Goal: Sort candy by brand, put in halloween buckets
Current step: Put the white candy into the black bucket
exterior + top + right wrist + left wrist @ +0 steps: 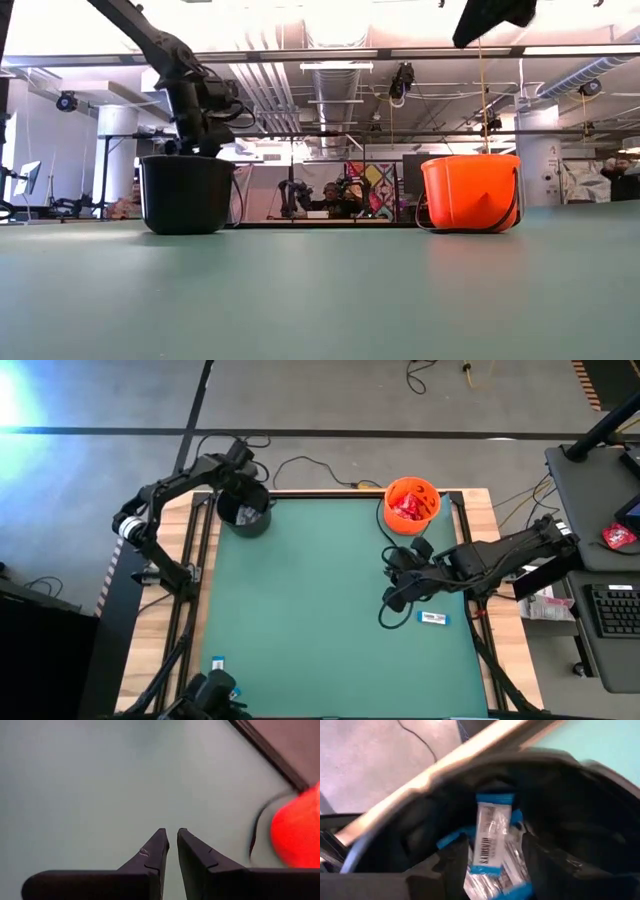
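The left arm reached from the table's left edge, elbow bent, to the far left corner, where the left gripper (243, 498) hung over the mouth of the black bucket (245, 520). In the left wrist view its fingers (451, 865) stood parted, pointing down into the bucket, with a white-and-blue bar (488, 839) lying loose between them on other bars of the same kind; nothing was gripped.

The right arm stretched in high from the table's right side, and the right gripper (392, 558) hovered over the green mat (310, 610) just in front of the orange bucket (411, 503), its fingers (150, 856) pressed nearly together and empty. The orange bucket held red packets (407, 506). One white-and-blue bar (433, 618) lay on the mat near the right arm, another (218, 662) near the mat's near left corner.
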